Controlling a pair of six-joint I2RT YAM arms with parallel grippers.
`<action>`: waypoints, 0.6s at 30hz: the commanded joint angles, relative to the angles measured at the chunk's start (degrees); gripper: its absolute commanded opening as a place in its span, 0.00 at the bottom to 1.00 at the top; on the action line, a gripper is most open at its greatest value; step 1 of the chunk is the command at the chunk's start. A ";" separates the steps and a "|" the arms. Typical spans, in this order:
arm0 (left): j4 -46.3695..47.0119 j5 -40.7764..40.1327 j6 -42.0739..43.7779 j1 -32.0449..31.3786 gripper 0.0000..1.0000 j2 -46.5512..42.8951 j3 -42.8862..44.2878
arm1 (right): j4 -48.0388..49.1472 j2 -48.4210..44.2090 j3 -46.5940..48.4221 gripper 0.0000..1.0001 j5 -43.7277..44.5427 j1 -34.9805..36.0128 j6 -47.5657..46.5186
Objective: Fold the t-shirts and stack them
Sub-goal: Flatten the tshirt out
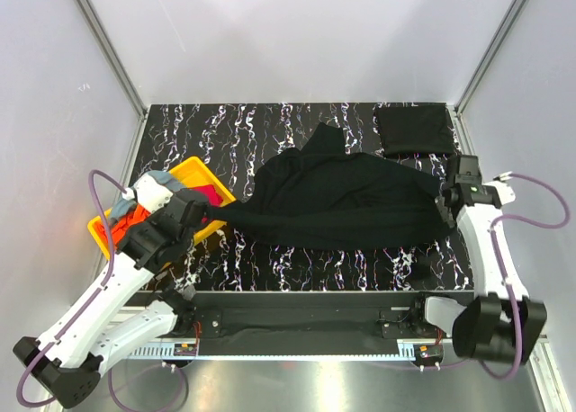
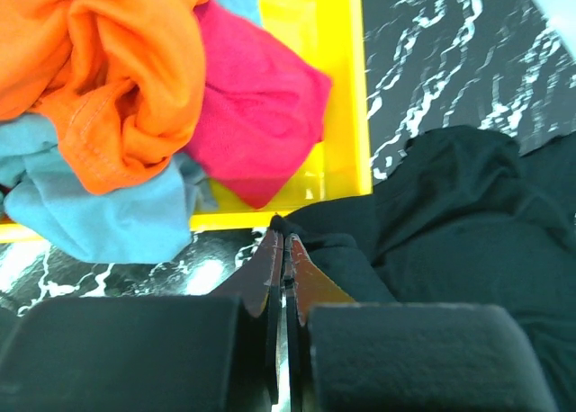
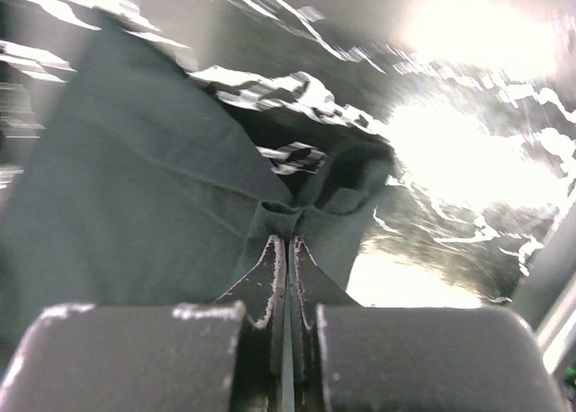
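Observation:
A black t-shirt (image 1: 346, 201) is stretched across the marbled black table between my two grippers. My left gripper (image 1: 209, 216) is shut on its left edge, beside the yellow bin; in the left wrist view the gripper (image 2: 283, 237) pinches a fold of black cloth (image 2: 432, 223). My right gripper (image 1: 447, 199) is shut on the shirt's right edge; in the right wrist view the gripper (image 3: 288, 241) pinches bunched cloth (image 3: 135, 196). A folded black t-shirt (image 1: 414, 129) lies at the far right corner.
A yellow bin (image 1: 191, 174) at the left holds crumpled orange (image 2: 99, 61), pink (image 2: 256, 115) and light blue (image 2: 99, 214) shirts. Grey enclosure walls surround the table. A metal rail (image 1: 297, 317) runs along the near edge.

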 commanded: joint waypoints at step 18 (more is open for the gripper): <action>11.31 0.27 28.15 -0.10 0.00 10.14 41.77 | 6.07 -17.91 35.28 0.00 -19.76 -0.36 -21.62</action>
